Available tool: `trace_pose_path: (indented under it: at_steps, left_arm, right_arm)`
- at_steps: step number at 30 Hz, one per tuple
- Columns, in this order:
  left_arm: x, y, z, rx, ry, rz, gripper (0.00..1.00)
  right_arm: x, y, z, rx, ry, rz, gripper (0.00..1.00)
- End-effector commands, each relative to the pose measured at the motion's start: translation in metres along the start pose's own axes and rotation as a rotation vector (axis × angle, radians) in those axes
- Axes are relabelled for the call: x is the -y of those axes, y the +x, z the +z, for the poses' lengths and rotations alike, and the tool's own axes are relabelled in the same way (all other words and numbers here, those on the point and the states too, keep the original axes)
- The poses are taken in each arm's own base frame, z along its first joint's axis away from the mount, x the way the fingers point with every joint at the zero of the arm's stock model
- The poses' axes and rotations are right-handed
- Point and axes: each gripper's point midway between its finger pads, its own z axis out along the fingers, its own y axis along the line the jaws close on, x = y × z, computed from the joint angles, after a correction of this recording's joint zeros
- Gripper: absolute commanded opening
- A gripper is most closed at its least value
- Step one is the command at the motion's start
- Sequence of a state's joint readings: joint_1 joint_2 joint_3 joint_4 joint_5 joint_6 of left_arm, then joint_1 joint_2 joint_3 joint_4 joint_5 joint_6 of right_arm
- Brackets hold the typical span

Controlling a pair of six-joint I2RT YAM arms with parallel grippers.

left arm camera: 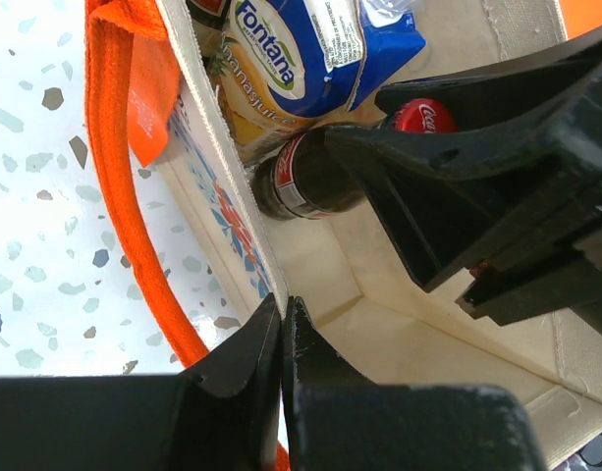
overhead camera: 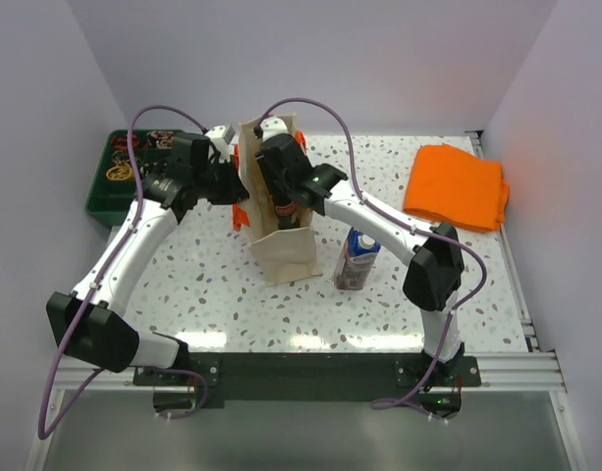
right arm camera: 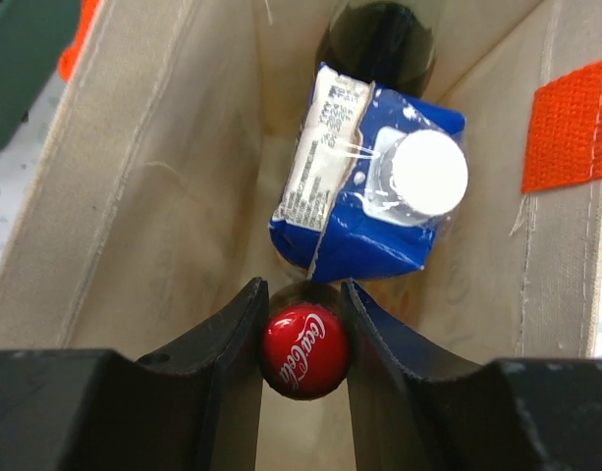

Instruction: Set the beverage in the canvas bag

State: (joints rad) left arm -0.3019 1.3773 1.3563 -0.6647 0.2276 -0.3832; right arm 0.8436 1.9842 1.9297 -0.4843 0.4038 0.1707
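Observation:
The canvas bag [overhead camera: 281, 245] stands upright mid-table, beige with orange handles [left arm camera: 109, 196]. My left gripper [left arm camera: 282, 312] is shut on the bag's left rim, pinching the cloth wall [left arm camera: 227, 211]. My right gripper [right arm camera: 302, 288] reaches down inside the bag, shut on the neck of a dark cola bottle, the beverage, with its red cap [right arm camera: 303, 350] between the fingers. In the left wrist view this bottle [left arm camera: 299, 182] hangs upright inside the bag. A blue juice carton [right arm camera: 364, 196] and another dark bottle [right arm camera: 379, 39] sit deeper in the bag.
A second blue carton [overhead camera: 356, 257] stands on the table just right of the bag. A folded orange cloth [overhead camera: 458, 186] lies at the back right. A green tray [overhead camera: 109, 191] with small items sits at the back left, behind my left arm.

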Motion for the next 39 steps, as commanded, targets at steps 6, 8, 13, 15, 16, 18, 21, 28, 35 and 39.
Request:
trace_pose_path:
  at_steps: [6,8,13,15,16,18,21,28,35,39]
  left_arm:
    - [0.022,-0.019,-0.011,0.052,0.066,0.01,0.01]
    - [0.022,-0.019,-0.011,0.053,0.066,0.009,0.01]
    - [0.022,-0.018,-0.01,0.051,0.062,0.012,0.01]
    - [0.022,-0.018,-0.01,0.051,0.063,0.012,0.01]
    - [0.022,-0.018,-0.01,0.051,0.063,0.011,0.01]
    - [0.021,-0.018,-0.01,0.051,0.062,0.01,0.01]
    - [0.021,-0.017,-0.009,0.049,0.06,0.007,0.01]
    - [0.02,-0.015,-0.009,0.044,0.055,0.012,0.01]
    - [0.019,-0.014,-0.009,0.043,0.052,0.009,0.01]
    - [0.019,-0.014,-0.009,0.043,0.052,0.013,0.01]
  right_arm:
    - [0.027,-0.129,-0.078,0.447,0.034,0.174,0.0]
    - [0.027,-0.129,-0.077,0.449,0.035,0.175,0.0]
    - [0.027,-0.125,-0.078,0.47,0.032,0.184,0.0]
    - [0.025,-0.122,-0.075,0.476,0.029,0.188,0.0]
    - [0.025,-0.122,-0.075,0.479,0.028,0.191,0.0]
    - [0.024,-0.118,-0.072,0.479,0.026,0.192,0.0]
    - [0.022,-0.117,-0.068,0.493,0.018,0.203,0.0]
    - [0.02,-0.113,-0.064,0.523,0.005,0.243,0.0]
    - [0.02,-0.105,-0.061,0.536,0.003,0.264,0.0]
    - [0.02,-0.103,-0.06,0.543,0.003,0.278,0.0]
